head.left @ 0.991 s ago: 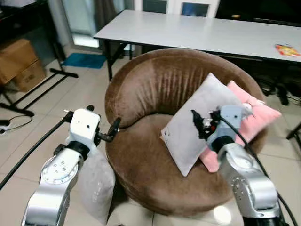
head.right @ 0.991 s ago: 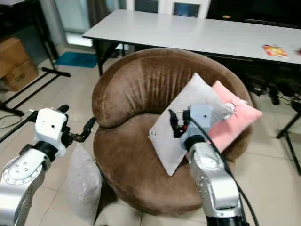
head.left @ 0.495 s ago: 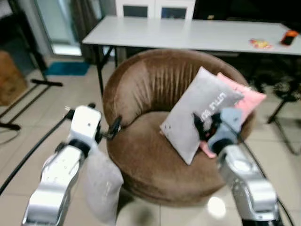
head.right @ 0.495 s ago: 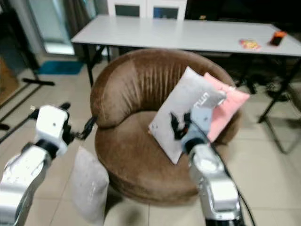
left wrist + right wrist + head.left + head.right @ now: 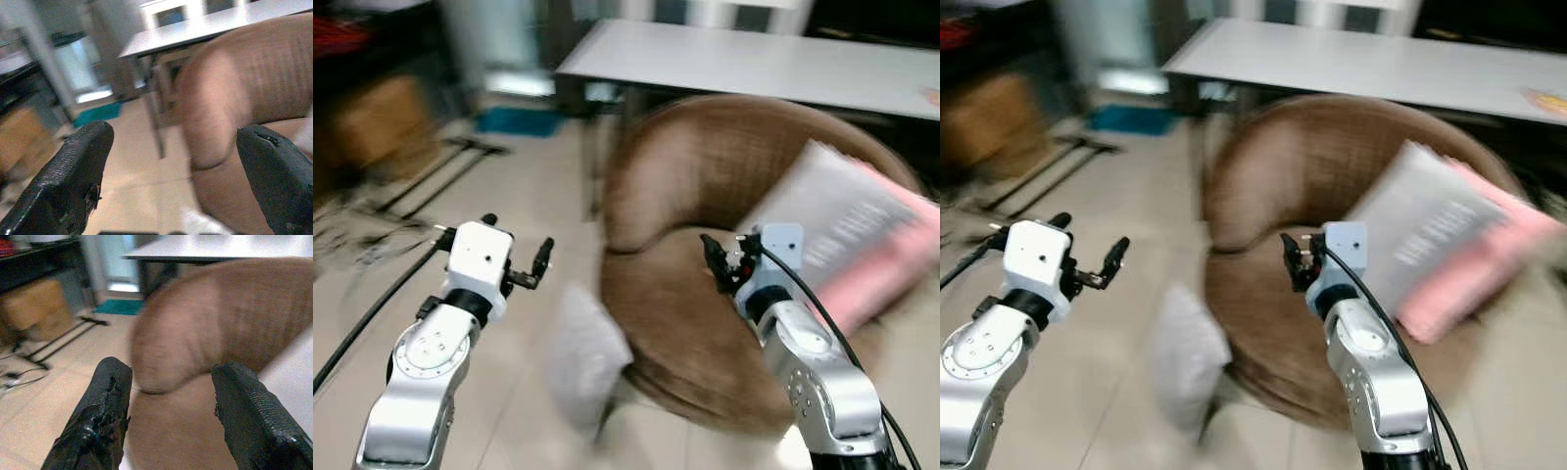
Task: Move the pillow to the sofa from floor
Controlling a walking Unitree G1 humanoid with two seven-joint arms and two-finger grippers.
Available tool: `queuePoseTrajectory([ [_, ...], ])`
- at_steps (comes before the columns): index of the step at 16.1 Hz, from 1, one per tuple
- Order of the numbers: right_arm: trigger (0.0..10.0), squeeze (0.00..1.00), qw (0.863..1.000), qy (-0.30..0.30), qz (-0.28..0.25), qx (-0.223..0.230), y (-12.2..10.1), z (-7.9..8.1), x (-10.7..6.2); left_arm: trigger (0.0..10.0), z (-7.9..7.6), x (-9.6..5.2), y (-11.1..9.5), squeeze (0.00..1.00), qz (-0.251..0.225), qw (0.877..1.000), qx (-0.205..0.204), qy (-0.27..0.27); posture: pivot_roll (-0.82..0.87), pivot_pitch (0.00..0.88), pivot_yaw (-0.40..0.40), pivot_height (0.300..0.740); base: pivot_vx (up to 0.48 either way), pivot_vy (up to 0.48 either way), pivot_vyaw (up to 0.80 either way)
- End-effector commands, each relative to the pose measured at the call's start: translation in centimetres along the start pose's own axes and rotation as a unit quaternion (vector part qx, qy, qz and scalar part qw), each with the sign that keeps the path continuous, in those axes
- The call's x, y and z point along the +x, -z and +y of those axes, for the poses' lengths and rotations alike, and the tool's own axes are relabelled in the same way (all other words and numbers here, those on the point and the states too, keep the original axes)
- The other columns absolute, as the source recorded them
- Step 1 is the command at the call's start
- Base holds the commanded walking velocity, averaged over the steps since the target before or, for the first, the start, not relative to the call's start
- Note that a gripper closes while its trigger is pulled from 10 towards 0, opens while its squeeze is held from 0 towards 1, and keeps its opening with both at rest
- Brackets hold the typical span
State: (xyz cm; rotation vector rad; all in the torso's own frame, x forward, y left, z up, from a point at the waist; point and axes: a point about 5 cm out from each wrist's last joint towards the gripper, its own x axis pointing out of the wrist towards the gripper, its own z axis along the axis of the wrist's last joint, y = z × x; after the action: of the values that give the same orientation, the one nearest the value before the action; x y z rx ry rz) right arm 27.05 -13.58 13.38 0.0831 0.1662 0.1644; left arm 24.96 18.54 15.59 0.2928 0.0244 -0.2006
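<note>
A long white table (image 5: 754, 61) stands at the back. A brown box (image 5: 374, 119) sits well to the left of the table. A blue mat (image 5: 517, 120) lies on the floor near the table's left legs.

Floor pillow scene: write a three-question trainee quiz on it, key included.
1. True or false: the grey pillow on the floor is held by the left gripper.
2. Which pillows lie on the brown sofa? A) one grey, one pink B) two pink C) none
3. Fill in: the right gripper hovers over the sofa's ____.

Key: 1 false, both grippers are open and hold nothing; 2 A, grey and pink; 3 seat.
</note>
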Motion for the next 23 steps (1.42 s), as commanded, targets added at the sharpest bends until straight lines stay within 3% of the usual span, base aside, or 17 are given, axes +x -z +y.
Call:
queuePoseTrajectory([
  [1, 10.0, 0.0, 1.0, 0.001, 0.003, 0.003, 0.0, -0.2, 0.0, 10.0, 0.0, -0.1, -0.2, 0.0, -0.004, 1.0, -0.004, -0.001, -0.12, 0.0, 0.009, 0.74, 0.277, 0.0, 0.8],
  [6, 10.0, 0.0, 1.0, 0.007, 0.001, 0.001, 0.0, -0.3, 0.0, 10.0, -0.1, -0.1, -0.2, 0.0, -0.003, 1.0, -0.005, 0.001, -0.12, 0.0, 0.01, 0.74, 0.3, 0.0, 0.78],
  [11, 10.0, 0.0, 0.999, 0.046, -0.012, -0.006, -0.1, -1.0, 0.1, 10.0, 0.0, 0.0, -0.2, 0.0, 0.0, 1.0, -0.003, 0.0, -0.12, 0.0, 0.01, 0.74, 0.3, 0.0, 0.0],
  [15, 10.0, 0.0, 0.999, 0.044, -0.017, -0.004, -0.3, -1.1, 0.1, 10.0, 0.0, 0.0, -0.2, 0.0, 0.001, 1.0, 0.001, 0.001, -0.12, 0.0, 0.012, 0.74, 0.29, 0.0, 0.0],
  [23, 10.0, 0.0, 0.999, 0.038, -0.02, -0.006, -0.2, -1.2, 0.1, 10.0, -0.1, -0.1, 0.0, 0.0, -0.01, 1.0, 0.029, 0.003, -0.13, 0.0, 0.009, 0.72, 0.0, 0.0, 0.0],
])
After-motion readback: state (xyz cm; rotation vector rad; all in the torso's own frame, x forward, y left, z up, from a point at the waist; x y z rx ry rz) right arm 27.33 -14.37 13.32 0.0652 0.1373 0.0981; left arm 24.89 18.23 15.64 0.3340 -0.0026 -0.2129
